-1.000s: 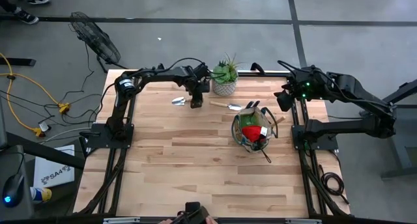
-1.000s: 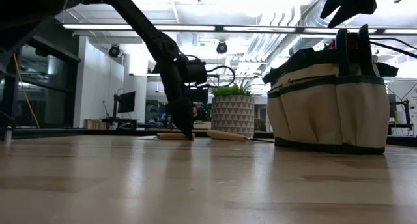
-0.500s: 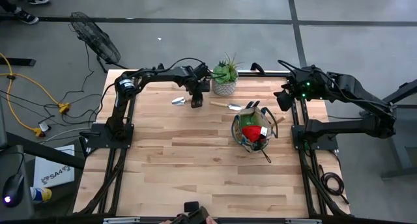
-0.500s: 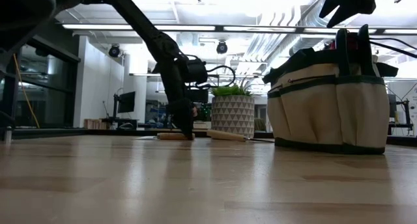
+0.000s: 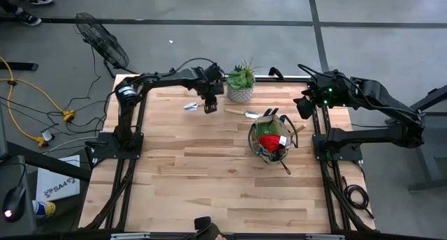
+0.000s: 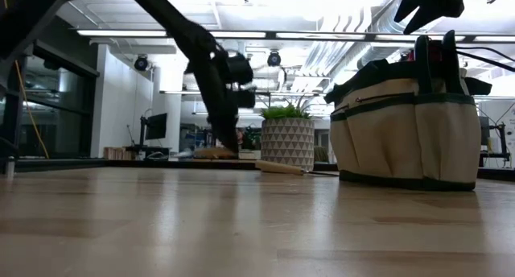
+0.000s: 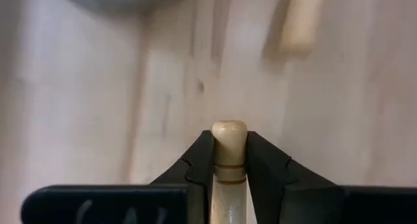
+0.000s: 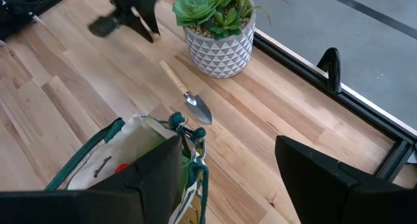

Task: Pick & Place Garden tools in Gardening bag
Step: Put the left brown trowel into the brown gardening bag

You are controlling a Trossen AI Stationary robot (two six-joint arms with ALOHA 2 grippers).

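Trowel (image 5: 192, 106) number one is in my left claw (image 5: 209, 106) right now, fingers (image 7: 199, 160) pinched on the wooden handle's butt end, and in the low view it looks just clear of the bench (image 5: 209, 177) near the far edge. Its blade points out to the left, away from everything else, with the handle running back toward the claw, so the long axis lies roughly along the bench's width. Moving right, there's the succulent pot (image 5: 241, 92), then a second trowel (image 5: 242, 113) lying flat in front of it, then the gardening bag (image 5: 271, 141), already stuffed with a red cone (image 5: 269, 141) and other bits. So the bag sits to the right and nearer the front from my left claw, and I reckon that's the carry. My right claw (image 8: 228, 165) hangs open above the bag's far-right side, nearer to it, but empty.
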